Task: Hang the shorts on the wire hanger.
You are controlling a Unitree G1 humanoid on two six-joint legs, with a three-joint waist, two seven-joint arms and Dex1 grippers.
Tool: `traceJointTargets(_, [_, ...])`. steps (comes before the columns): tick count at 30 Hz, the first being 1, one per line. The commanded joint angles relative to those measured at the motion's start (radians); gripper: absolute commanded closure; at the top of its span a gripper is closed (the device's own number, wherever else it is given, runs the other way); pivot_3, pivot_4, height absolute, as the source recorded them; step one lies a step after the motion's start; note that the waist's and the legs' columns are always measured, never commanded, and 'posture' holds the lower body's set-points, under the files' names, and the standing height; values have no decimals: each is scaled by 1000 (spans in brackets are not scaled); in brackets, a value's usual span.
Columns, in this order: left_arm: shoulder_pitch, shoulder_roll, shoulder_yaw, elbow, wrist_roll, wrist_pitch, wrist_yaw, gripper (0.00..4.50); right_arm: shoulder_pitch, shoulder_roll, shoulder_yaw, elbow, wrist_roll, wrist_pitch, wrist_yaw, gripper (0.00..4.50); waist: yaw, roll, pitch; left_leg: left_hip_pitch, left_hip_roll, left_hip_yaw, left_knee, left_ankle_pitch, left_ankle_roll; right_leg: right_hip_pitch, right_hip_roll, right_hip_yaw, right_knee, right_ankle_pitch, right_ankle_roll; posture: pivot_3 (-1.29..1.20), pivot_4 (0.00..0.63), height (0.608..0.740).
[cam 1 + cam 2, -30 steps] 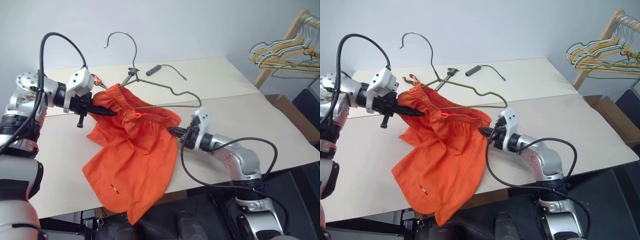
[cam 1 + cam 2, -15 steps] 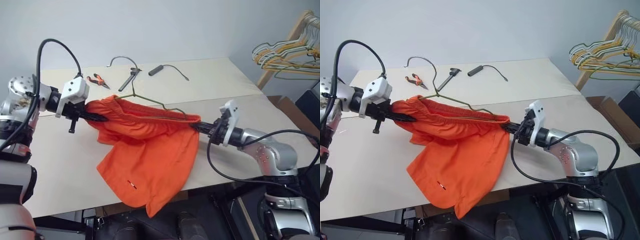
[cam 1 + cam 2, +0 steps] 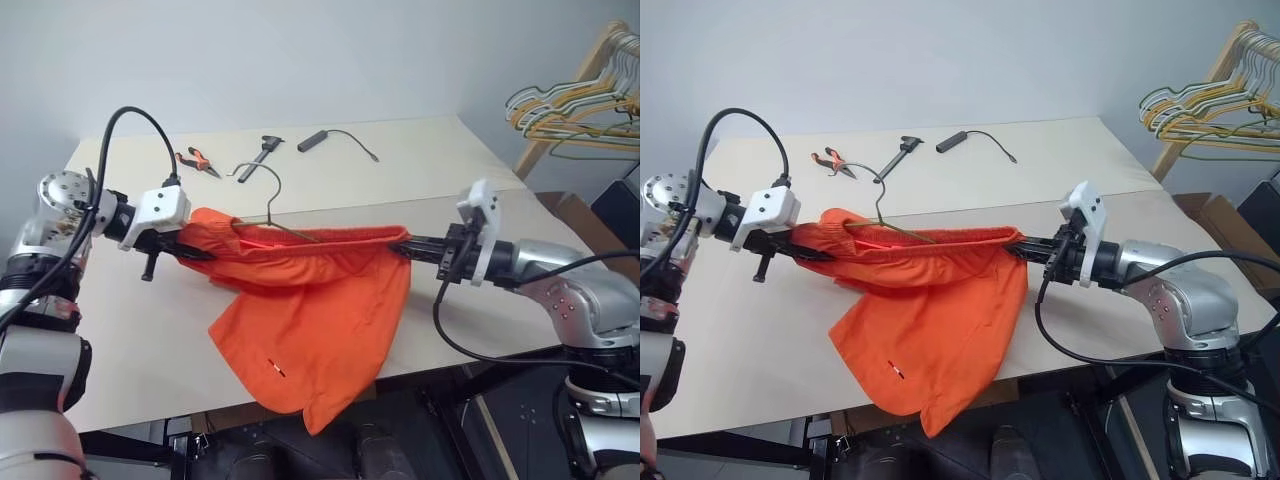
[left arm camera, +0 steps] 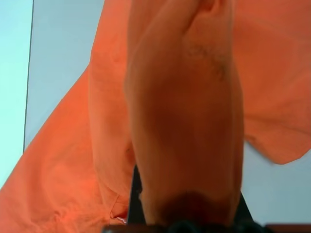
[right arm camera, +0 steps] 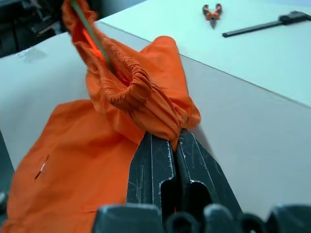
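Surface (image 3: 130,330): pale tabletop; it carries the lower part of the shorts at the near edge and small tools at the far side.
Shorts (image 3: 320,310): bright orange, waistband now pulled out in a nearly straight line between the two end effectors. A second ago the waistband is bunched and sagging in the middle; it has since been drawn taut as the arms spread apart. The legs drape down onto the surface, and one corner hangs over the near edge.
Wire hanger (image 3: 268,205): thin grey-olive wire. Its hook, standing high above the fabric a second ago, now sits low just above the waistband near the left end. The rest of the wire runs inside the waistband; a short green stretch shows in the gathered opening in the right wrist view.
Left end effector (image 3: 190,252): closed on the left end of the waistband, fabric wrapped over its fingers.
Right end effector (image 5: 163,141): closed, fingers pinching the gathered elastic at the right end of the waistband.
Background tools: orange-handled pliers (image 3: 195,160), a black caliper-like tool (image 3: 258,158) and a dark stick with a cord (image 3: 312,140), all well apart from the shorts.
Meaning for task: the hanger looks threaded into the stretched waistband, so the hanging appears nearly achieved; judged remaining is settling the fabric evenly on the wire.
Risk: an uneven release could let the elastic slip off one shoulder.
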Motion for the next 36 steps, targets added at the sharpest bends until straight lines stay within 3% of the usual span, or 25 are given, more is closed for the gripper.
traceJointTargets(1, [-24, -33, 36, 9, 33, 4, 27, 4500, -41, 0, 60, -98, -1, 54, -29, 4233, -1, 0, 0, 0, 0, 0, 0, 0, 0, 0, 0, 0, 0, 0, 0, -142, 57, 740])
traceJointTargets(6, [-39, -73, 63, 13, 50, 19, 49, 4500, -51, 1, 103, -143, -12, 92, -71, 2704, 0, 0, 0, -3, 0, 0, 2, -1, 1, 0, 0, -1, 0, 0, 0, -147, 56, 740])
traceJointTargets(13, [-43, -94, 96, 8, 69, 27, 74, 4500, -28, -79, 136, -157, -84, 67, -64, 241, -2, 0, 0, -3, 0, 0, 3, -1, 1, 0, 0, -2, 0, 0, 0, -152, 52, 740])
traceJointTargets(14, [-43, -96, 100, 4, 71, 28, 73, 4500, -35, -95, 121, -141, -92, 56, -59, 63, -2, 0, 0, -3, 0, 0, 3, -1, 1, 0, 0, -2, 0, 0, 0, -148, 53, 740])
traceJointTargets(19, [-39, -97, 113, -15, 73, 32, 48, 4500, -125, -161, 19, -48, -79, 15, -2, 63, -2, 0, 0, -3, 0, 0, 3, -1, 1, 0, 0, -1, 0, 0, 0, -143, 52, 740])
traceJointTargets(22, [-43, -94, 111, -11, 83, 28, 36, 4500, -209, -138, 9, -18, -46, 29, 21, 63, -4, 0, 0, -3, 0, 1, 3, -1, 1, -1, 0, -1, 0, 0, 0, -147, 50, 740])
traceJointTargets(27, [-54, -84, 90, -4, 131, -12, 27, 4500, -329, 2, 110, 8, -62, 34, 15, 63, -14, 0, 0, -2, 1, 1, 2, -1, 1, -1, 0, -1, 0, 0, 0, -147, 44, 740])
traceJointTargets(36, [-74, -96, 93, 6, 175, -34, 23, 4500, -426, 269, 312, 182, -228, 13, -99, 63, -26, 0, -1, -4, 0, 1, 4, 0, 0, -1, -1, -3, 2, 0, 0, -143, 44, 740])
